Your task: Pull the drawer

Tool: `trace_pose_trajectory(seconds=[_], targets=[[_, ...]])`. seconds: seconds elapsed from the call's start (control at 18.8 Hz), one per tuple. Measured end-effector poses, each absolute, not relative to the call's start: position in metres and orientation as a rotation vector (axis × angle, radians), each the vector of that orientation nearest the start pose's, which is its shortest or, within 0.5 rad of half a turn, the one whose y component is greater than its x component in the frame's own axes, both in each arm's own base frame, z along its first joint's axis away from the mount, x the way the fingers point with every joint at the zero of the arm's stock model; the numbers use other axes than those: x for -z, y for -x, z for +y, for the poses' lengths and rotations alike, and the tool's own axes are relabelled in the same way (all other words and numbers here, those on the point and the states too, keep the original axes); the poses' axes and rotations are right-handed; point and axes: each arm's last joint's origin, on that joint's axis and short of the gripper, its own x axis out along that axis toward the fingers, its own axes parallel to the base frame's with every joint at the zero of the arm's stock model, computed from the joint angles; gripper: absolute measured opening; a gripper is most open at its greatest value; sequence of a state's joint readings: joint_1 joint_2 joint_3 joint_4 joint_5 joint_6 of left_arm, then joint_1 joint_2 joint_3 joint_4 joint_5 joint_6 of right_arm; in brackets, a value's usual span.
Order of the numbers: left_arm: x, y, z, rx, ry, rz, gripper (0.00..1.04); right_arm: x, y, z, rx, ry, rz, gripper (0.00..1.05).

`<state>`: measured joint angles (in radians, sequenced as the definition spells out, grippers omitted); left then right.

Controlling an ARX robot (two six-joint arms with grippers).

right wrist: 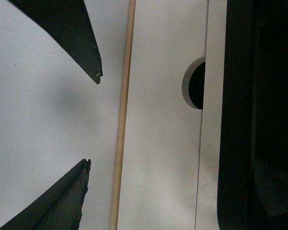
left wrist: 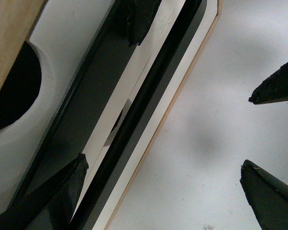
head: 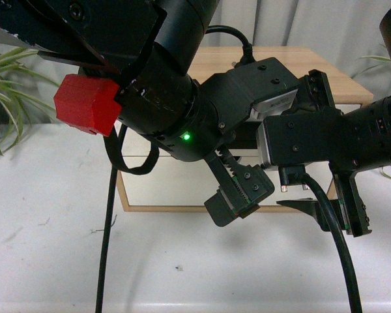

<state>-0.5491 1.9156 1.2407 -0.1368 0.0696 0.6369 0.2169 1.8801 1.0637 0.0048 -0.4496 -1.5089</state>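
Left wrist view: my left hand (left wrist: 107,100) gapes at the black handle (left wrist: 149,96) of the drawer (left wrist: 62,57).
Drawer in the cabinet (head: 326,75) ahead; my right hand (right wrist: 93,117), spread too, hovers over the near surface (right wrist: 48,120).

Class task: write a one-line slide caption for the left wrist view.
Close on the drawer: black bar handle runs diagonally, half-round notch in its edge, white table beyond.

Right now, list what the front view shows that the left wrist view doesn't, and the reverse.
Front view only: the left arm with a red block, the right arm, a plant, the curtain. Left wrist view only: the drawer close up, its black bar handle and half-round notch. Both: the white surface and the cabinet's wooden bottom edge.
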Motion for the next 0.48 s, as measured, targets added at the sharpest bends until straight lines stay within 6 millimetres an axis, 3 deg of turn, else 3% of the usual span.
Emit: trace_pose_trajectory(seconds=[0.48], targets=[[-0.169,-0.325,-0.214,0.860,-0.806,0.576,0.98,-0.144,-0.345,0.096,-1.130,1.203,0.236,0.98]])
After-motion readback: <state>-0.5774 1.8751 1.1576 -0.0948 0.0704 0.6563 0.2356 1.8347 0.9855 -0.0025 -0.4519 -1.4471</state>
